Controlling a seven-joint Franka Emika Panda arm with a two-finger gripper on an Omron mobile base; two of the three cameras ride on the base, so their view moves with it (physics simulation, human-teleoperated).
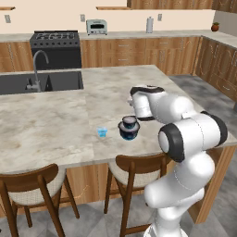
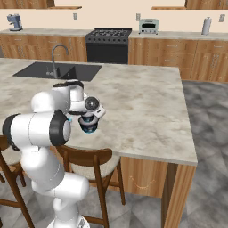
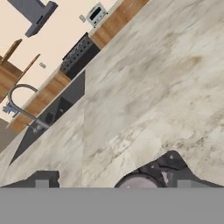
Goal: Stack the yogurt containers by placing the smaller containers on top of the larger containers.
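At the near edge of the marble table (image 1: 55, 120), above two wooden chairs (image 1: 134, 173), a narrower dark blue tub (image 1: 129, 123) with a pale grey top sits on the widest dark blue tub (image 1: 128, 134), forming a two-tier stack. The robot's end effector (image 3: 109, 179) hangs close over that stack with its fingers (image 3: 42, 180) spread wide, one on either side of the grey top and gripping nothing; the upper tub's rim shows between them in the hand view. Just beside the stack, toward the sink, a tiny light-blue translucent cup (image 1: 102, 132) stands alone on the table, apart from the tubs. Farther from the stack, the dark sink (image 1: 44, 82) with its curved faucet (image 1: 38, 69) is set into the table. Beyond it, against the back wall, stand a black stove (image 1: 54, 48) and a toaster oven (image 1: 96, 27).
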